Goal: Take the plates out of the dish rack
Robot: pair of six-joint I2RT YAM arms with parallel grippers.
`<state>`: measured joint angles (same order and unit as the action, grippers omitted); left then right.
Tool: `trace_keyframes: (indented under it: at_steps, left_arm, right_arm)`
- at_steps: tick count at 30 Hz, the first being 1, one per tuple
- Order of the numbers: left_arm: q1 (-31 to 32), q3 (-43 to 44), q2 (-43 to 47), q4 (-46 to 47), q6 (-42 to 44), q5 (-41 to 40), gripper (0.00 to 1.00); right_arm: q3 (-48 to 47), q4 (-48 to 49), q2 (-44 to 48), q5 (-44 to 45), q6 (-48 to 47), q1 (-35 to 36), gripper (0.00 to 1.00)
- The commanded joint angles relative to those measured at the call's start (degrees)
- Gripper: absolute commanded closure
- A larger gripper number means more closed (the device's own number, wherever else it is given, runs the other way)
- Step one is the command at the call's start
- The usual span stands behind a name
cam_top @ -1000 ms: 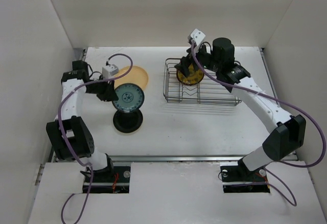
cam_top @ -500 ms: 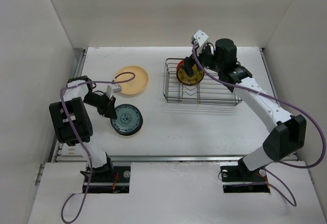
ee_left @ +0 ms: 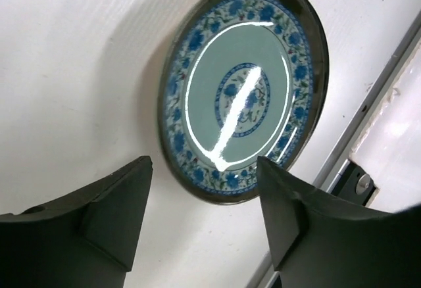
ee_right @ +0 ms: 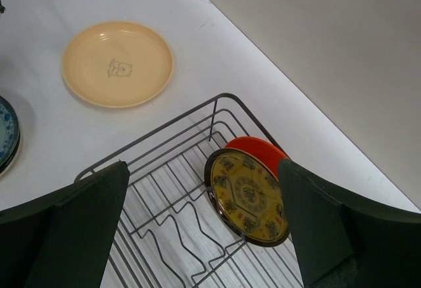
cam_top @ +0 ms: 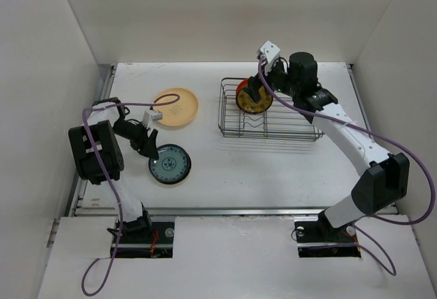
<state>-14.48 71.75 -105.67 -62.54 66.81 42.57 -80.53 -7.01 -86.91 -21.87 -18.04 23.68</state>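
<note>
Out, frame left: peach plate (cam_top: 176, 106) and teal plate (cam_top: 169, 165), with the left gripper (ee_left: 204, 169) parted and empty above it. Left in the dish rack (cam_top: 287, 125): yellow plate (ee_right: 248, 196) and orange-red plate (ee_right: 260, 148) (perhaps more, hidden), under the spread, empty right gripper (ee_right: 202, 166).

orange-red plate (ee_right: 260, 148): mostly hidden behind yellow patterned plate (ee_right: 248, 196)
dark teal plate (ee_right: 5, 133): cut off by right wrist view's left edge

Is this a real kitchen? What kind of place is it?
Probably not a kitchen, more like a robot lab booth. Plain white walls box in a white table. A left arm and right arm are bolted at its edge. Only a dish rack and plates look kitchen-like.
</note>
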Motion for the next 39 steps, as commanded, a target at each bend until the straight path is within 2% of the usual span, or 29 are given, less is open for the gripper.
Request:
trace_keyframes:
  at_steps: [1,6,9,11,15,17,19,21,26,29,32,39]
  left_arm:
    - [-0.02,2.61,0.20,-2.32,0.52,1.20,0.38]
    - [-0.02,4.27,-0.42,-2.32,-0.01,1.20,0.19]
    - [-0.55,5.85,1.50,-2.32,-1.15,1.82,0.16]
    - [-1.16,8.31,3.27,-2.32,-2.99,3.04,0.13]
    - [-1.16,13.24,9.41,-0.83,-6.76,4.27,0.07]
    - [-1.16,14.73,14.16,3.03,-10.88,4.28,0.03]
    - [-1.16,14.74,18.89,7.49,-14.15,4.98,0.00]
    - [-1.16,14.74,21.11,8.32,-15.65,5.68,0.00]
    - [-0.02,14.74,24.36,9.02,-18.38,8.23,0.00]
    - [-0.02,14.21,24.98,9.54,-19.52,8.23,0.00]
    - [-0.02,12.45,25.51,10.68,-20.31,8.23,0.00]
    - [-0.02,12.37,23.93,11.30,-21.36,8.23,0.00]
  right_arm:
    - [-0.15,2.61,1.05,-0.54,-0.24,-0.39,0.00]
    - [-0.68,2.61,0.52,-0.54,-1.02,-0.92,0.00]
    - [-0.68,2.00,0.52,2.96,-2.43,-0.92,0.00]
    - [-0.68,1.47,-0.10,7.00,-6.55,-0.92,0.00]
    - [1.51,-0.11,-1.24,8.42,-17.10,-2.40,0.00]
    - [2.05,-0.64,-3.08,4.32,-20.78,-4.07,0.00]
    - [2.05,-1.51,-4.22,-1.04,-24.21,-7.31,0.04]
    - [2.05,-2.57,-6.15,-7.36,-29.84,-9.00,0.05]
    - [-5.85,-17.14,-12.83,-19.42,-39.51,-14.97,0.05]
    - [-10.87,-22.86,-16.88,-22.34,-41.99,-15.51,0.05]
    - [-13.15,-24.45,-19.16,-24.27,-41.99,-15.51,0.05]
    - [-14.91,-25.60,-22.42,-24.80,-41.99,-15.51,0.15]
